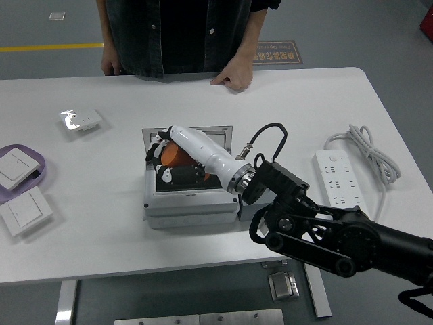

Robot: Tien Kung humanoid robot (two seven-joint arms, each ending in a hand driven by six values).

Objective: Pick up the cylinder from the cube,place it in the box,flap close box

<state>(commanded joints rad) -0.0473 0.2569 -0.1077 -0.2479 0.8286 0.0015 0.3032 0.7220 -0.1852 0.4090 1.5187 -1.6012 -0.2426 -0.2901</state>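
The grey box (189, 210) stands open at mid-table, its lid (220, 133) upright at the back. My right hand (168, 157) reaches in from the right over the box's opening. Its fingers are shut on the orange cylinder (178, 154), which it holds just above the dark inside of the box at its left part. My black forearm (298, 217) covers the place to the right of the box, so the cube is partly hidden. My left hand is out of view.
A person stands at the far side with one hand (233, 79) resting on the table. A white power strip (336, 177) with its cable (369, 149) lies at the right. A wall switch (82, 120), a purple tray (37, 162) and another switch (26, 211) lie at the left.
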